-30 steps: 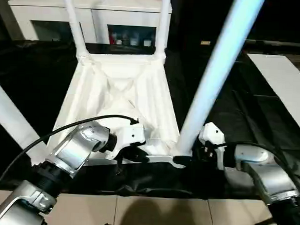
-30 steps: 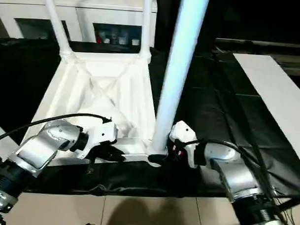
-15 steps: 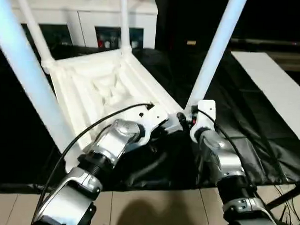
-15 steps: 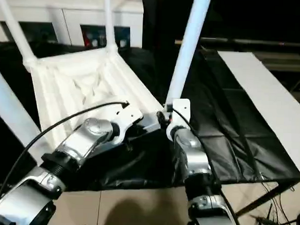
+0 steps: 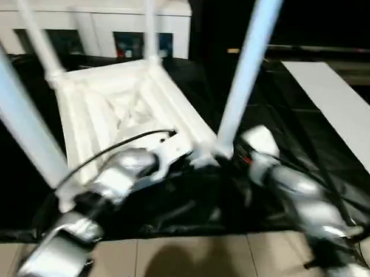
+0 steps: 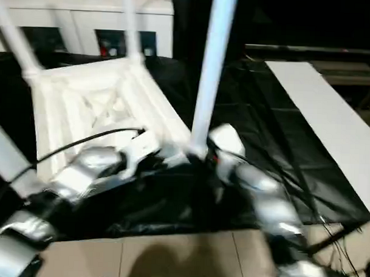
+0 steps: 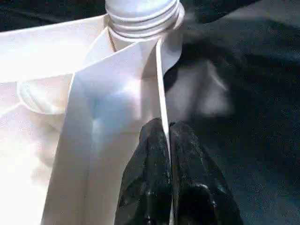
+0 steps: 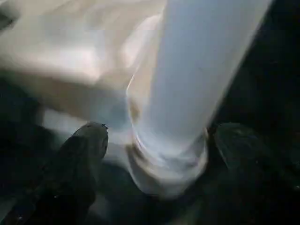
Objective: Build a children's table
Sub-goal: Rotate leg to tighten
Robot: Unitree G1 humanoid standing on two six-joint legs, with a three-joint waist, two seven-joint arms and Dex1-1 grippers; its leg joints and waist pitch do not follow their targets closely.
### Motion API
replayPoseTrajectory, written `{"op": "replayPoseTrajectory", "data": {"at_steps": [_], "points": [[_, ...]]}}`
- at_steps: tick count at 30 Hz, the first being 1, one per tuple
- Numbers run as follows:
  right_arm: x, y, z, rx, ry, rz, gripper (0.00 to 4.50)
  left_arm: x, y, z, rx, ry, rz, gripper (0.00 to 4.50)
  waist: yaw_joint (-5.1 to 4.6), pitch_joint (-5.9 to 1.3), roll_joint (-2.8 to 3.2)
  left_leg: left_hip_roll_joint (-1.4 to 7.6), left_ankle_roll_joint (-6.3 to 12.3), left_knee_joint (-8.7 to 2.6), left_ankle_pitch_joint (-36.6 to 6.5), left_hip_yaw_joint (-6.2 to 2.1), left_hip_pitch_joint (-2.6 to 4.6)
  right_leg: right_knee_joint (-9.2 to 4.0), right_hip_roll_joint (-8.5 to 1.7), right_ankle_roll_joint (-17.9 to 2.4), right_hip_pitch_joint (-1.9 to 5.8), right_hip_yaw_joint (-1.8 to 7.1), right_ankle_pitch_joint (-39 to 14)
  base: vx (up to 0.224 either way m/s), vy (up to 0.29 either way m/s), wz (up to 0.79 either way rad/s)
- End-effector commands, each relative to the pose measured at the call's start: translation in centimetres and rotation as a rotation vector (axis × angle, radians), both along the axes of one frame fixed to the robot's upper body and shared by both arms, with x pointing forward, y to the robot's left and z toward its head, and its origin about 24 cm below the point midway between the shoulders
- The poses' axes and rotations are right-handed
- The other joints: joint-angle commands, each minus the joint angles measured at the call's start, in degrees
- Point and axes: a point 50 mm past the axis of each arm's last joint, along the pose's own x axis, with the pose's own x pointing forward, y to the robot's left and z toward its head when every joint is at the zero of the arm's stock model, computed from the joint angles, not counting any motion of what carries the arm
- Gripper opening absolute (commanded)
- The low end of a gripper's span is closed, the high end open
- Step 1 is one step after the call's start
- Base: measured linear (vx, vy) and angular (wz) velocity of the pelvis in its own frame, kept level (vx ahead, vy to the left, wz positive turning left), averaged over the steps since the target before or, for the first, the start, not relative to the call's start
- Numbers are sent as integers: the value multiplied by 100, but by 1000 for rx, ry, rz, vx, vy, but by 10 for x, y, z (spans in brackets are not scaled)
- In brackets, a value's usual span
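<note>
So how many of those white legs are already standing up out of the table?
4. Two legs rise at the tabletop's far corners, one on the left, one on the right; a third stands at the near left, a fourth at the near right.

White tabletop point(image 5: 122, 106) lies ribbed-side up; legs point(image 5: 247, 68) upright in corner sockets.

White tabletop point(image 5: 122, 106), ribbed underside, white legs point(image 5: 245, 74) with a bluish tint. Black cloth point(image 5: 283, 105) over the work table. White cabinet point(image 5: 171, 22) far, dark glass doors. White board point(image 5: 338, 107) right. Silver forearms, black fingers point(image 7: 152, 178). Beige tiled floor point(image 5: 187, 260) near.
</note>
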Motion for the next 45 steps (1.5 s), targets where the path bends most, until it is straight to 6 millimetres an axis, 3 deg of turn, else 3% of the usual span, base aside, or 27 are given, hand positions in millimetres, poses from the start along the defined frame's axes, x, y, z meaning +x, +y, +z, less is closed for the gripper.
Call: {"op": "replayPoseTrajectory", "data": {"at_steps": [1, 3, 5, 8, 9, 11, 16, 19, 24, 30, 37, 41, 42, 43, 45], "points": [[-6, 6, 12, 2, -35, 137, 400, -15, -8, -6, -1, 51, -152, 0, 57, -345, -38, 287, 254, -465, -2072, -64, 90, -425, -293, -1097, 225, 236, -1885, 0, 0, 0], [-15, -9, 13, -57, -11, 231, 400, -23, -2, -2, 0, 92, -230, 0, 84, -364, 0, 298, 266, -456, -1913, -47, 106, -373, -279, -1268, 230, 235, -1569, 0, 0, 0], [-18, -11, 13, -55, 5, 255, 400, -26, 0, -1, 4, 107, -252, 0, 146, -377, 3, 304, 325, -434, -1710, -31, 129, -343, -283, -1350, 229, 250, -1353, 0, 0, 0], [-22, -11, 13, -39, 54, 318, 400, -33, 2, 4, 8, 150, -322, 0, 203, -390, 6, 308, 424, -430, -1306, -27, 101, -270, -268, -1487, 270, 239, -835, 0, 0, 0], [-23, -10, 14, -38, 59, 327, 400, -33, 3, 5, 8, 147, -323, 0, 203, -384, -31, 308, 437, -430, -1311, -22, 102, -274, -271, -1506, 272, 235, -855, 0, 0, 0], [-23, -9, 12, -55, 63, 335, 400, -32, 3, 6, 8, 138, -316, 0, 229, -368, -11, 303, 383, -435, -1431, -20, 111, -301, -283, -1464, 262, 237, -1139, 0, 0, 0], [-22, -9, 6, -99, 86, 362, 400, -27, 5, 7, 9, 119, -295, 0, 232, -348, -27, 296, 114, -461, -1861, -45, 126, -374, -293, -1160, 234, 241, -1962, 0, 0, 0], [-22, -10, 7, -100, 93, 373, 400, -28, 6, 9, 11, 121, -295, 0, 235, -359, -30, 294, 139, -458, -1766, -48, 113, -362, -289, -1128, 242, 243, -1832, 0, 0, 0], [-22, -12, 6, -94, 109, 372, 373, -27, 7, 10, 12, 118, -290, 0, 241, -374, -35, 289, 240, -438, -1516, -37, 95, -324, -282, -1244, 264, 239, -1462, 0, 0, 0], [-20, -9, 7, -50, 114, 360, 309, -26, 9, 10, 13, 116, -284, 0, 229, -370, -35, 288, 210, -442, -1636, -43, 100, -349, -284, -1203, 259, 230, -1719, 0, 0, 0], [-22, -8, 2, -42, 134, 353, 271, -26, 10, 10, 16, 120, -278, 0, 232, -377, -41, 286, 238, -429, -1503, -37, 96, -323, -283, -1248, 267, 232, -1533, 0, 0, 0], [-5, -6, -10, -86, 114, 124, 263, -19, 3, 9, 1, 80, -203, 0, 201, -362, -28, 270, 157, -435, -1585, -34, 99, -340, -271, -1235, 231, 223, -1714, 0, 0, 0], [-3, -4, -12, -86, 120, 90, 263, -18, 1, 8, -3, 72, -185, 0, 127, -347, -55, 244, 68, -456, -1701, -58, 45, -349, -270, -1131, 273, 200, -1994, 0, 0, 0], [0, 1, -17, -77, 125, 39, 263, -13, -4, 7, -8, 64, -137, 0, 103, -347, -51, 248, -16, -451, -1876, -71, 85, -389, -275, -998, 245, 194, -2333, 0, 0, 0], [9, 18, -27, -33, 143, -120, 262, -1, -18, 4, -20, 36, -3, 0, 53, -330, -49, 235, -87, -445, -2070, -76, 112, -436, -273, -930, 206, 191, -2613, 0, 0, 0]]}}
